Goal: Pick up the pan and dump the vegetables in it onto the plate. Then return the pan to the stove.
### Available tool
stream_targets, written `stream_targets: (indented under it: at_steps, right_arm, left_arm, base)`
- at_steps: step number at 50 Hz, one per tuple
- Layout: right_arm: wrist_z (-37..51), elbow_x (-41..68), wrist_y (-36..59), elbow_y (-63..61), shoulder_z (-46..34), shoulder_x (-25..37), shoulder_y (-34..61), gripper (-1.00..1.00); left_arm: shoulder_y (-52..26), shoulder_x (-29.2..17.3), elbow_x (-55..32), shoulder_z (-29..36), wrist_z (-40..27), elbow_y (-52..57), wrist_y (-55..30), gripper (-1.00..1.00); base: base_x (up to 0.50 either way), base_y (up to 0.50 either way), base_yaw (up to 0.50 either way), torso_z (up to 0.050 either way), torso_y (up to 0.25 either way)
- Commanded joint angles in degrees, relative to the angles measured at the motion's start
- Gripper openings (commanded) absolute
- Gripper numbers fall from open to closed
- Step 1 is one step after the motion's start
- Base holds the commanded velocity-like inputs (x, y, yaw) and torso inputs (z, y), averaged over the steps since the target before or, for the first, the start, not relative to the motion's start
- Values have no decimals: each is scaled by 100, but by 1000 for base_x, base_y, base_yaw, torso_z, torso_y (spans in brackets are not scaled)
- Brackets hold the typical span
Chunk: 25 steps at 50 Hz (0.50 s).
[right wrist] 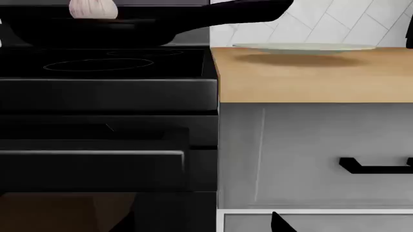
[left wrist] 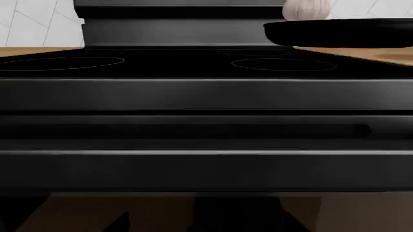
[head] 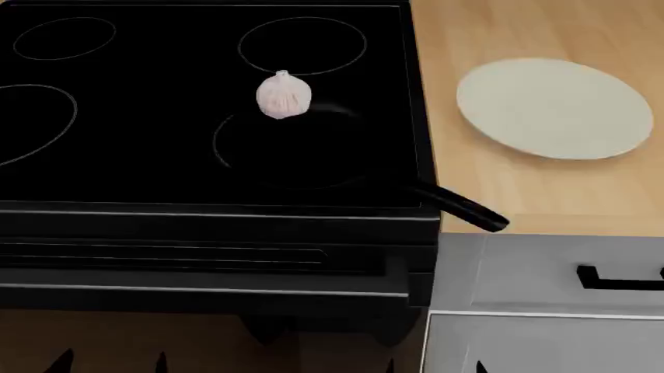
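Neither claw shows plainly; only dark tips poke up at the head view's lower edge, so I cannot tell how far either is open, and neither holds anything. The first step, the pickup, is not begun. The pan (head: 295,151) sits on the stove (head: 124,167), the garlic (head: 282,95) at its far rim, its handle (head: 462,208) jutting over the wooden worktop (head: 472,186). The right claw should reach that handle. The plate (head: 555,109) lies well apart, unobstructed, above a grey cabinet (head: 518,272).

Wooden counter (head: 518,194) carries the plate (head: 555,109); stove (head: 124,155) carries the pan (head: 301,151).
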State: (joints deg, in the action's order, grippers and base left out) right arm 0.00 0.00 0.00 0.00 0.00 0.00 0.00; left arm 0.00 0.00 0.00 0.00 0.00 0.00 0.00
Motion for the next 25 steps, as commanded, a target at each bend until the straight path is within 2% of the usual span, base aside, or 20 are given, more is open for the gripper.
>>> stream_targets:
  at_steps: [1, 13, 14, 25]
  right_arm:
    - [83, 67, 47, -71, -82, 67, -24, 100]
    - [377, 144, 139, -127, -370, 280, -49, 100]
    - [403, 32, 245, -714, -453, 339, -398, 100]
    - [473, 75, 357, -796, -608, 454, -413, 100]
  left_arm:
    - [16, -117, -116, 139, -141, 84, -66, 100]
    - [23, -305, -316, 328, -304, -10, 68, 100]
    - [279, -468, -136, 353, -335, 655, -132, 100]
    - [354, -586, -212, 402, -415, 900, -239, 100]
  base:
    - [0, 0, 0, 0, 0]
    - [0, 0, 0, 0, 0]
    - [0, 0, 0, 47, 96]
    - [0, 0, 0, 47, 95]
